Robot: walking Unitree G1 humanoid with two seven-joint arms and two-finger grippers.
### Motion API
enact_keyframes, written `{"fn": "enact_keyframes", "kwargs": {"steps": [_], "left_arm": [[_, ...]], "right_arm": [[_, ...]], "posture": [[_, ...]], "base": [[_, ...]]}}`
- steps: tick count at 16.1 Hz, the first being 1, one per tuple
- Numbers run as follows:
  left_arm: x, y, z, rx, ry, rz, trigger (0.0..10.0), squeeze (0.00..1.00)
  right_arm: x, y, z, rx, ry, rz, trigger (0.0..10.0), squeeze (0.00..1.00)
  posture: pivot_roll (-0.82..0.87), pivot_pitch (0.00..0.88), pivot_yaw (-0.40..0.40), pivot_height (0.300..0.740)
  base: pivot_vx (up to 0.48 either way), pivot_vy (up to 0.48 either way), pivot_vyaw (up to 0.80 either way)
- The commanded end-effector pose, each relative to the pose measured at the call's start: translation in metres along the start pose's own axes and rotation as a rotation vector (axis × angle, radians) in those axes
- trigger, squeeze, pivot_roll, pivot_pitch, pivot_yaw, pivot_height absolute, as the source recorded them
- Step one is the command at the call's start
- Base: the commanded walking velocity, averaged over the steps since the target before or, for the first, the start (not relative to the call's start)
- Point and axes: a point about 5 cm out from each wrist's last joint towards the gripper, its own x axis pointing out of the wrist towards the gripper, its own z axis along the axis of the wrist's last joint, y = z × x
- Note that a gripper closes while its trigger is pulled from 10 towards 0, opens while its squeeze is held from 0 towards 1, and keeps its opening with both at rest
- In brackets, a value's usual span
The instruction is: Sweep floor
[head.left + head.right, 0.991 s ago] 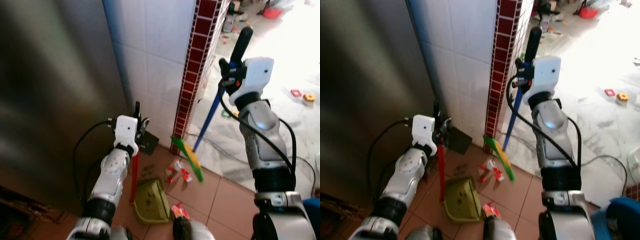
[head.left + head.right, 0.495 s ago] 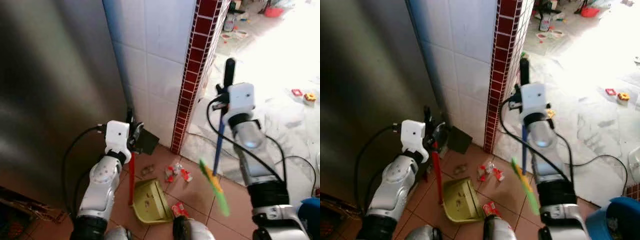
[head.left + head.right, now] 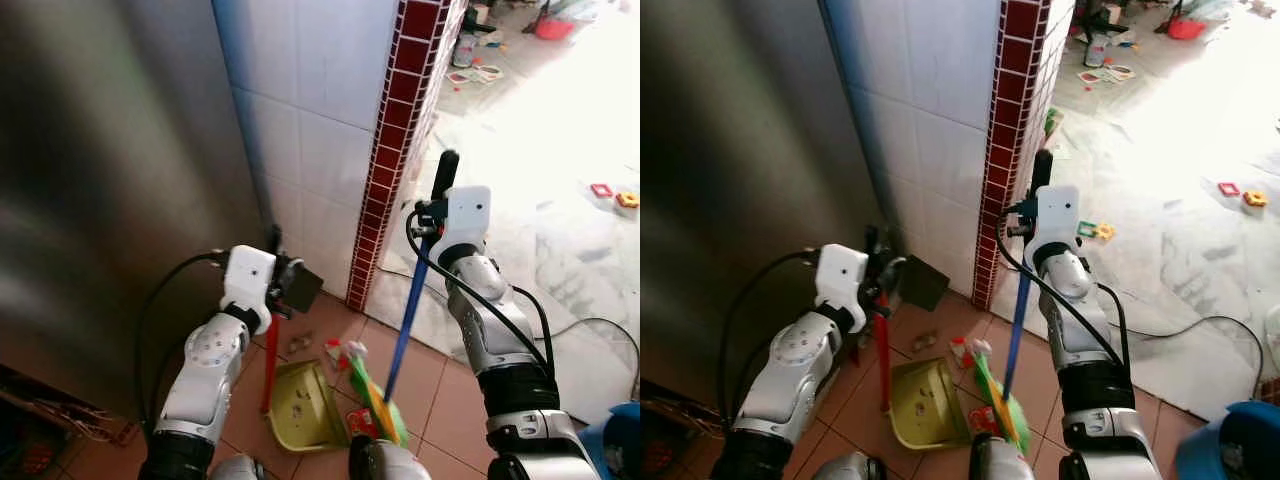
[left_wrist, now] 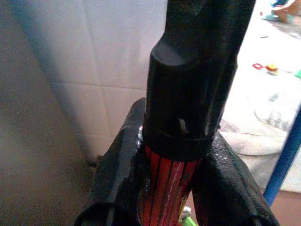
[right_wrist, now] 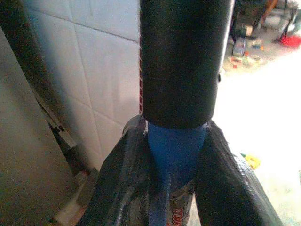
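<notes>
My left gripper (image 3: 272,298) is shut on the black-capped red handle (image 4: 168,188) of a green dustpan (image 3: 298,404), which rests on the brown tiles near the wall. Its fingers (image 4: 117,174) clamp the handle on both sides. My right gripper (image 3: 432,214) is shut on the blue broom handle (image 3: 408,312), just below its black grip (image 5: 178,56). The green broom head (image 3: 374,398) touches the floor at the dustpan's right edge. Red and white wrappers (image 3: 338,350) lie by the bristles, and another (image 3: 980,420) sits near the pan's front.
A steel appliance front (image 3: 100,200) fills the left. A white tiled wall (image 3: 310,110) ends in a red tiled pillar (image 3: 392,150). A dark square plate (image 3: 302,286) leans at the wall base. Toys (image 3: 612,194) and a black cable (image 3: 590,325) lie on the pale floor at right.
The broom head swung out to the right, then came back left to the dustpan's edge, pushing wrappers along. My right gripper dropped lower. The dustpan stayed put.
</notes>
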Motion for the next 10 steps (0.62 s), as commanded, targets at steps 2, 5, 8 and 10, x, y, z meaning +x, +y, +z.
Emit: {"fn": "enact_keyframes", "kwargs": {"steps": [2,5,8,10], "left_arm": [[0.002,-0.015,-0.012,-0.115,0.052,-0.082,10.0,0.00],[0.008,-0.017,-0.006,-0.157,0.023,-0.066,10.0,0.00],[0.010,-0.018,0.002,-0.142,-0.016,-0.060,10.0,0.00],[0.010,-0.013,0.007,-0.136,-0.044,-0.019,10.0,0.00]], "right_arm": [[0.004,0.010,0.009,0.218,-0.014,0.013,10.0,0.00],[0.006,0.026,0.042,0.588,-0.135,0.118,10.0,0.00],[0.005,0.030,0.061,0.636,-0.199,0.184,10.0,0.00],[0.005,0.029,0.072,0.637,-0.236,0.217,10.0,0.00]], "posture": [[-0.09,0.068,-0.010,0.740],[-0.08,0.071,-0.011,0.740],[-0.08,0.071,-0.012,0.740],[-0.08,0.071,-0.012,0.740]], "base": [[0.000,0.000,0.00],[0.000,0.000,0.00],[0.000,0.000,0.00],[0.000,0.000,0.00]]}}
